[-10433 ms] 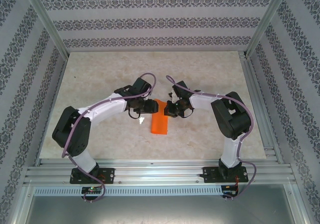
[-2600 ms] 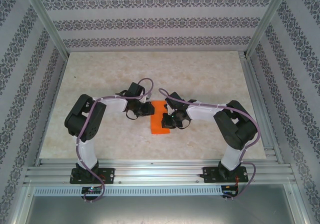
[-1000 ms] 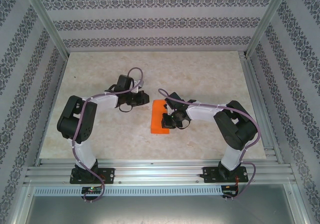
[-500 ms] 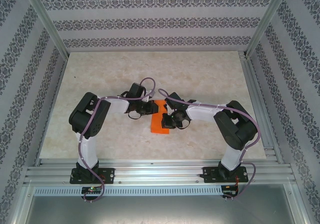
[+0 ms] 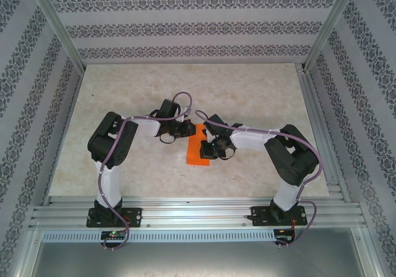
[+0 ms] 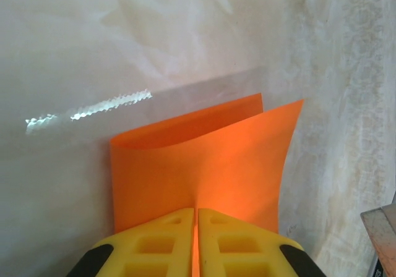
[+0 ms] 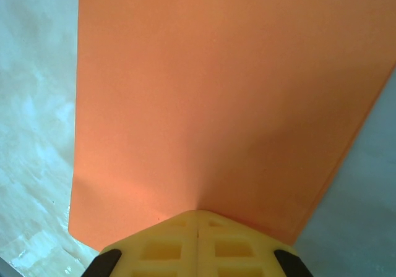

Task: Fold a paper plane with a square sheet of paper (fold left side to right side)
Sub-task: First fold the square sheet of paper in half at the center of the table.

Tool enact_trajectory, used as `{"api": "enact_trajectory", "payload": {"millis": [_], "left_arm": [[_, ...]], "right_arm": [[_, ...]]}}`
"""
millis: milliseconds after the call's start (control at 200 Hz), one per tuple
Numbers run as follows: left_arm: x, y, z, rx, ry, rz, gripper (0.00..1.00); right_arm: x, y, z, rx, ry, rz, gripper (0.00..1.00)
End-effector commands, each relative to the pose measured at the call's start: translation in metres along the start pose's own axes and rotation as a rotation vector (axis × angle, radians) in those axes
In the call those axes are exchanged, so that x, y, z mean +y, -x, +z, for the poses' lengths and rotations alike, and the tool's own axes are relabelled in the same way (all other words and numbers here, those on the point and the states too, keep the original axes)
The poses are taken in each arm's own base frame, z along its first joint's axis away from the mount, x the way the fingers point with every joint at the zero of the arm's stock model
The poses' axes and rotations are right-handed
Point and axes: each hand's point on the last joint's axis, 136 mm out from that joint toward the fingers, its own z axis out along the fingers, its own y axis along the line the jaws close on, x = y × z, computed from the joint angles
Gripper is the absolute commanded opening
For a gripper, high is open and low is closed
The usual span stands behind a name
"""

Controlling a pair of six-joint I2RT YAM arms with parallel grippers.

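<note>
Patterned wallpaper panels and an aluminium frame (image 5: 55, 26) close in a pale marbled tabletop (image 5: 124, 91). On it lies one orange sheet of paper (image 5: 197, 154), doubled over into a narrow rectangle. It sits about midway between the tabletop's left and right edges and a little nearer the near edge than the far one.

Two arms reach in towards it, one from each side. The left gripper (image 5: 190, 128) is at the sheet's far left corner. In the left wrist view its two yellow fingers (image 6: 161, 240) are pressed together on the sheet's edge (image 6: 204, 159), with a thin orange line showing in the seam between them. Two layers of paper can be counted there: the upper one curls up and away, and one of its corners stands apart from the lower layer.

The right gripper (image 5: 205, 151) is over the sheet's right side, nearer the near end. In the right wrist view its two yellow fingers (image 7: 154, 243) are pressed together with their tips against the paper (image 7: 210, 91), which spreads flat beyond them. Whether any paper is caught between them cannot be told.
</note>
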Motion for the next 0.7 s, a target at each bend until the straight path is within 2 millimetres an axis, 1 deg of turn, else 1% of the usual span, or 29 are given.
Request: {"api": "enact_trajectory", "payload": {"millis": [0, 160, 240, 375, 550, 699], "left_arm": [[0.031, 0.034, 0.004, -0.11, 0.101, 0.07, 0.1], [0.045, 0.042, 0.005, -0.126, 0.172, 0.077, 0.1], [0.048, 0.046, 0.004, -0.133, 0.202, 0.085, 0.1], [0.051, 0.053, 0.003, -0.141, 0.235, 0.103, 0.1], [0.059, 0.061, 0.003, -0.144, 0.293, 0.124, 0.09], [0.06, 0.068, 0.005, -0.144, 0.31, 0.137, 0.09]], "right_arm": [[-0.05, -0.043, 0.01, 0.134, -0.203, 0.04, 0.02], [-0.051, -0.044, 0.009, 0.135, -0.206, 0.038, 0.02], [-0.051, -0.044, 0.009, 0.135, -0.208, 0.038, 0.02], [-0.051, -0.044, 0.009, 0.137, -0.209, 0.037, 0.02], [-0.051, -0.045, 0.008, 0.138, -0.211, 0.035, 0.02], [-0.051, -0.044, 0.009, 0.138, -0.211, 0.034, 0.02]]}}
